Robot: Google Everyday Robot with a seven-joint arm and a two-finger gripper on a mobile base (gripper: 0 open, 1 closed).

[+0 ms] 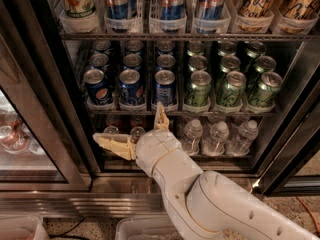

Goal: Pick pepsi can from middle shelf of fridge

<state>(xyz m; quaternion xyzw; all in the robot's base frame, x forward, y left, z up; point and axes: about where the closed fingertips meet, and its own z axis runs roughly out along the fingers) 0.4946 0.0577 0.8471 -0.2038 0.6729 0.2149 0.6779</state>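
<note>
The pepsi can stands at the front left edge of the middle shelf. The gripper is spread wide just under that edge, so I think its top finger could bump the wire as it goes up, or push a blue can over, because the cans sit so close together beside the green cans. The fridge has a black frame and a shiny base, with speckled floor at the bottom right.

Smooth cream-white arm, rounded joints, tan-fingered end effector just below middle shelf
</note>
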